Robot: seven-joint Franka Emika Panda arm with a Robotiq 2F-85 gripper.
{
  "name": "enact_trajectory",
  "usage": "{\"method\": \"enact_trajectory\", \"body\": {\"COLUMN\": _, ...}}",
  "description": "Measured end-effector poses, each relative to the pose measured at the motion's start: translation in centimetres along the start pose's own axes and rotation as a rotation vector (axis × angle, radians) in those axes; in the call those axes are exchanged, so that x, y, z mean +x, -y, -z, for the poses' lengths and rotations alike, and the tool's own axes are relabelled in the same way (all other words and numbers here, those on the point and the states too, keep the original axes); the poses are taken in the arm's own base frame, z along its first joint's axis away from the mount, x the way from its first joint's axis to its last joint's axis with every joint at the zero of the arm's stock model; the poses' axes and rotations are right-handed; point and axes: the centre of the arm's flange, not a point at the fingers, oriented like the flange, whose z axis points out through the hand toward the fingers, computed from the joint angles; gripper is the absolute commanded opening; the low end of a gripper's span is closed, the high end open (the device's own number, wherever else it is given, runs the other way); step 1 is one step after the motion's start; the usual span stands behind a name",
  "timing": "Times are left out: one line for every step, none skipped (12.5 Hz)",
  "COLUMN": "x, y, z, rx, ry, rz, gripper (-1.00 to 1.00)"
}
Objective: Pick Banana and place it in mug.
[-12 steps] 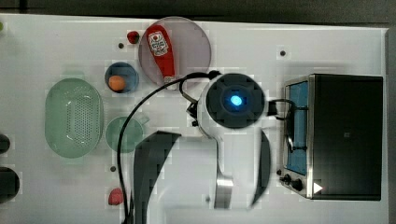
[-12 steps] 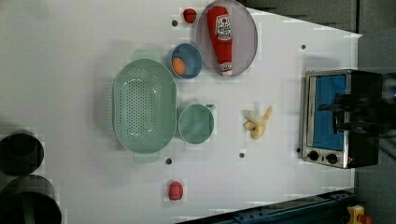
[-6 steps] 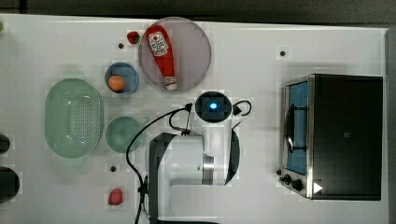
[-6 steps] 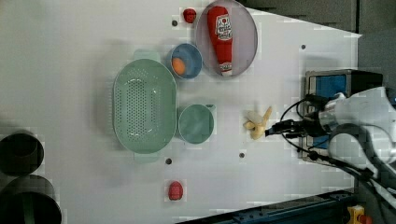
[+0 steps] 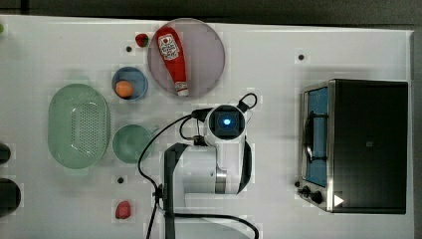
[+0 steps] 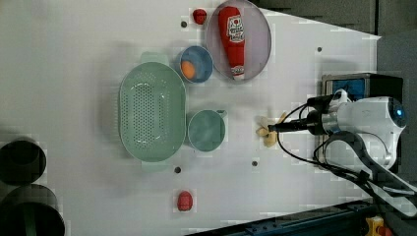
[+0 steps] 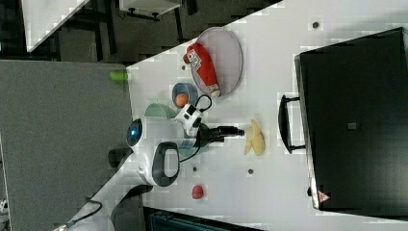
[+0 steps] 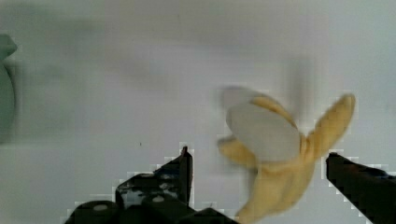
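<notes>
The banana [image 6: 268, 132], half peeled and pale yellow, lies on the white table between the mug and the toaster oven; it also shows as banana [image 7: 254, 137]. In the wrist view the banana [image 8: 275, 154] sits between my two black fingers, which stand wide apart and clear of it. My gripper [image 8: 259, 161] is open just above it, and its dark tip reaches the banana as gripper [image 6: 273, 129] and gripper [image 7: 239, 130]. The sea-green mug [image 5: 130, 143] stands upright next to the colander, also seen as mug [image 6: 206, 130]. The arm's wrist [image 5: 226, 122] covers the banana in the top view.
A pale-green colander [image 5: 78, 128] stands at the top view's left. Beyond it are a blue bowl [image 5: 129, 83] holding an orange ball, and a plate [image 5: 204, 50] with a ketchup bottle [image 5: 171, 55]. A toaster oven [image 5: 358, 144] fills the top view's right. Small red fruits [image 5: 123, 209] lie about.
The arm has come down over the middle of the table. The gripper now hangs over the banana, still open.
</notes>
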Motion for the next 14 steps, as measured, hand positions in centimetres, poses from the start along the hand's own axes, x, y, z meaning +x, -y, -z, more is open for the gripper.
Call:
{"method": "enact_trajectory", "body": {"x": 0.4, "y": -0.2, "z": -0.5, "rx": -0.006, "ry": -0.020, "rz": 0.037, "gripper": 1.00}}
{"method": "enact_trajectory", "body": {"x": 0.5, "y": -0.3, "z": -1.5, "rx": -0.008, "ry": -0.011, "rz": 0.069, "gripper": 1.00}}
{"method": "enact_trajectory", "body": {"x": 0.0, "y": -0.6, "z": -2.7, "rx": -0.016, "ry": -0.004, "rz": 0.081, "gripper": 1.00}}
{"method": "enact_trajectory", "body": {"x": -0.5, "y": -0.7, "z": -3.9, "rx": -0.019, "ry": -0.011, "rz": 0.082, "gripper": 1.00}}
{"method": "enact_trajectory", "body": {"x": -0.6, "y": -0.7, "z": -5.1, "rx": -0.017, "ry": -0.003, "rz": 0.096, "gripper": 1.00}}
{"method": "enact_trajectory", "body": {"x": -0.8, "y": -0.5, "z": -6.7, "rx": -0.009, "ry": 0.013, "rz": 0.095, "gripper": 1.00}}
{"method": "enact_trajectory", "body": {"x": -1.4, "y": -0.7, "z": -8.2, "rx": -0.003, "ry": 0.025, "rz": 0.082, "gripper": 1.00}}
{"method": "enact_trajectory", "body": {"x": -2.1, "y": -1.1, "z": -9.6, "rx": -0.001, "ry": 0.044, "rz": 0.080, "gripper": 0.69}}
{"method": "enact_trajectory", "body": {"x": -2.5, "y": -1.3, "z": -10.3, "rx": 0.002, "ry": 0.061, "rz": 0.078, "gripper": 0.43}}
{"method": "enact_trajectory", "body": {"x": -2.0, "y": -1.3, "z": -9.8, "rx": 0.006, "ry": 0.056, "rz": 0.074, "gripper": 0.18}}
{"method": "enact_trajectory", "body": {"x": -1.3, "y": -1.1, "z": -9.0, "rx": 0.005, "ry": 0.044, "rz": 0.084, "gripper": -0.04}}
{"method": "enact_trajectory", "body": {"x": -0.6, "y": -1.0, "z": -8.3, "rx": -0.004, "ry": 0.014, "rz": 0.090, "gripper": -0.25}}
{"method": "enact_trajectory", "body": {"x": -0.5, "y": -1.1, "z": -7.6, "rx": -0.006, "ry": -0.008, "rz": 0.081, "gripper": -0.37}}
{"method": "enact_trajectory", "body": {"x": -0.7, "y": -1.6, "z": -6.8, "rx": -0.011, "ry": -0.014, "rz": 0.074, "gripper": -0.37}}
